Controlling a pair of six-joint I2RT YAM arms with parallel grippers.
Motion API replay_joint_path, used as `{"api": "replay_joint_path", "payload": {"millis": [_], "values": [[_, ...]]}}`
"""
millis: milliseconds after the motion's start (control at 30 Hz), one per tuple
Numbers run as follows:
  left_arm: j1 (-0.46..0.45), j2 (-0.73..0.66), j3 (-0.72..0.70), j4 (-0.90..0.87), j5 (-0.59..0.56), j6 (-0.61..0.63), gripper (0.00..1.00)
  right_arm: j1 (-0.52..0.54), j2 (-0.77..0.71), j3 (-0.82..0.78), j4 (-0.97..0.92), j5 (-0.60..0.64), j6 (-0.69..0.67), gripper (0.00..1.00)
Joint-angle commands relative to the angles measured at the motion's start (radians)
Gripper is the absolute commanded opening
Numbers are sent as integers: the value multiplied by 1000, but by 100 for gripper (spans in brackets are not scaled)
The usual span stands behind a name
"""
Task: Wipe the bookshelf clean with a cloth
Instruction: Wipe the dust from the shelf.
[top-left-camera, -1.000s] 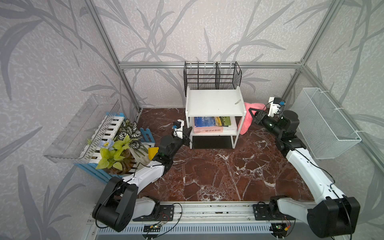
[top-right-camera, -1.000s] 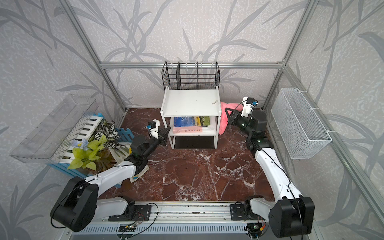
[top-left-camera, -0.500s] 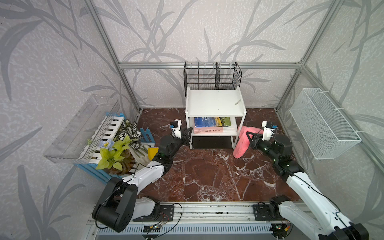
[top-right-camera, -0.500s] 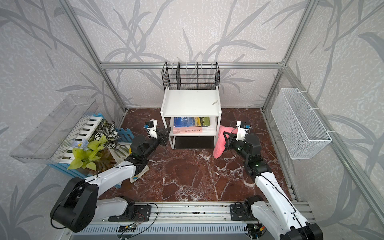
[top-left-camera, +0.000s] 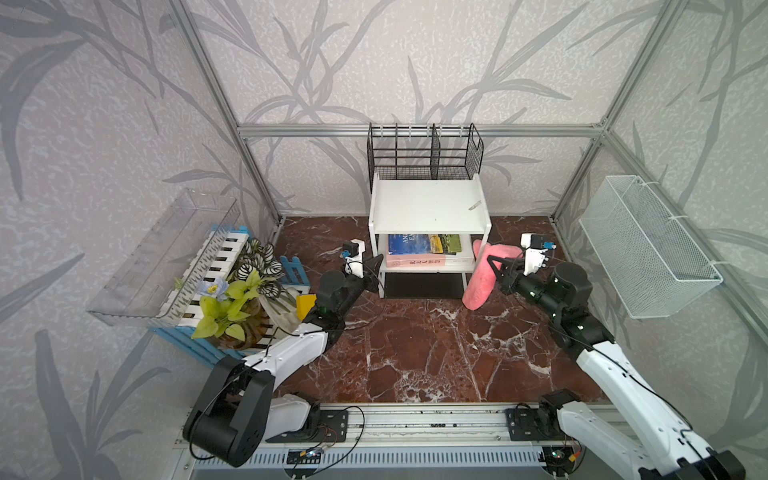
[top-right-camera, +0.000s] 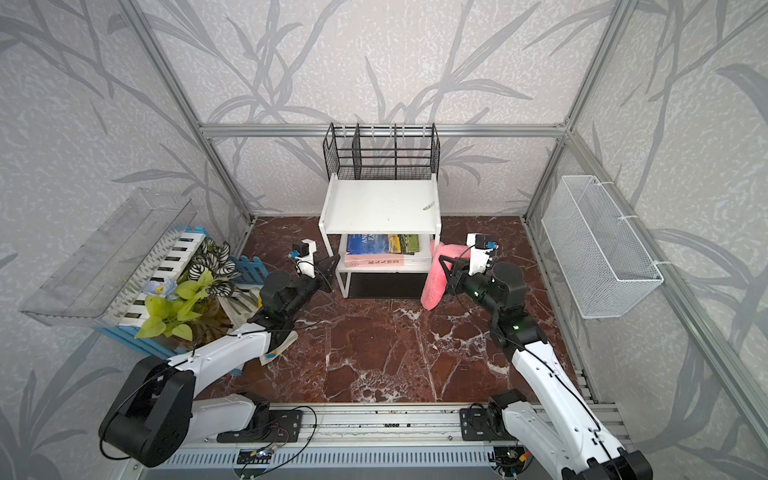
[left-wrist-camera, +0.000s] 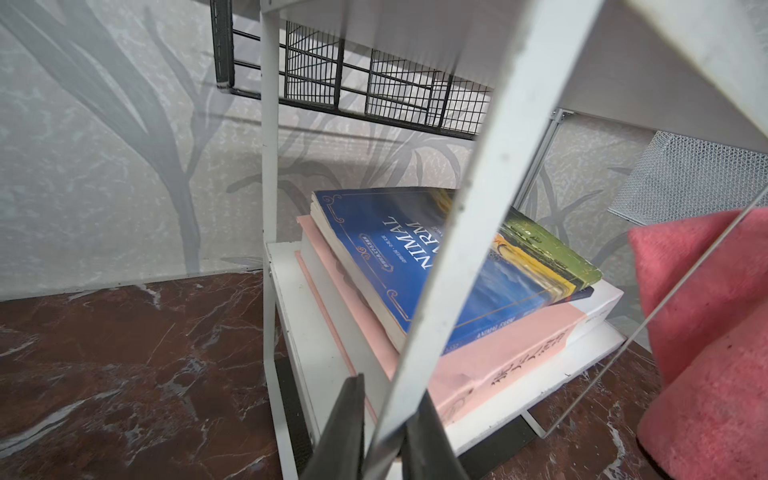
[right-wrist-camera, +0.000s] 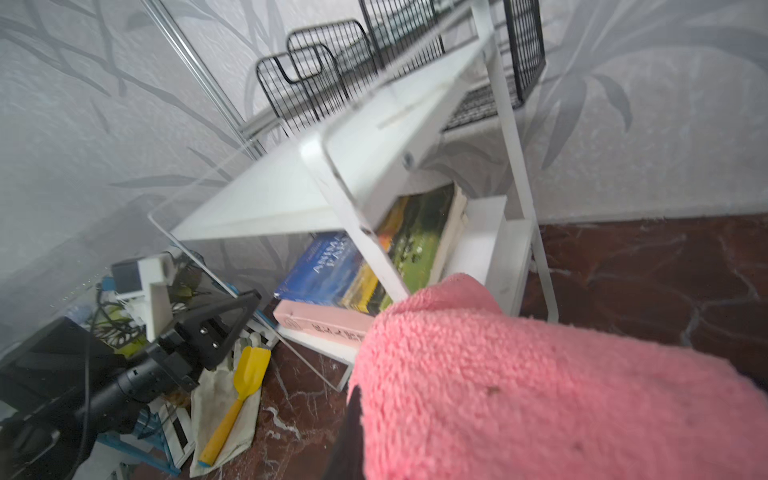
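Clenches pink cloth (top-left-camera: 478, 276) in right gripper (top-left-camera: 493, 272), hanging vertical just beside bookshelf (top-left-camera: 428, 203), below its top; clamps left gripper (top-left-camera: 376, 272) on bookshelf's front leg.

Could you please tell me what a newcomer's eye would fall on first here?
The bright pink cloth stands out first, held by the right gripper beside the white bookshelf at the back wall. Next, the left gripper clamps a front leg of the bookshelf, near the stacked books on its lower tier.
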Motion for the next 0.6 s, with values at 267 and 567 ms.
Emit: {"api": "replay_joint_path", "payload": {"millis": [267, 567], "values": [[43, 38, -1, -5, -102, -139, 0, 32, 69, 308, 0, 68, -126, 0], [30, 49, 10, -10, -133, -149, 0, 142, 389, 651, -350, 421, -216, 0]]}}
